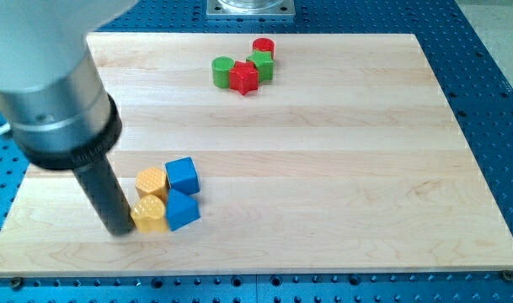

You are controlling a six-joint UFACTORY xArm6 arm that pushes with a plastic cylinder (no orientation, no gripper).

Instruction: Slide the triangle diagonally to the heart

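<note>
My tip [119, 231] rests on the board at the view's lower left, right against the left side of a yellow block [149, 215] whose shape I cannot make out. A blue block [184, 210], which looks like the triangle, touches that yellow block on its right. Above them sit a second yellow block [152, 181] and a blue cube [182, 175], side by side. These blocks form one tight cluster. The rod and the arm's grey body [54, 93] cover the board's upper left.
Near the view's top centre is a second cluster: a green cylinder [223, 71], a red star-like block [244, 78], a green block [262, 66] and a red cylinder [264, 47]. The wooden board [340, 168] lies on a blue perforated table [492, 76].
</note>
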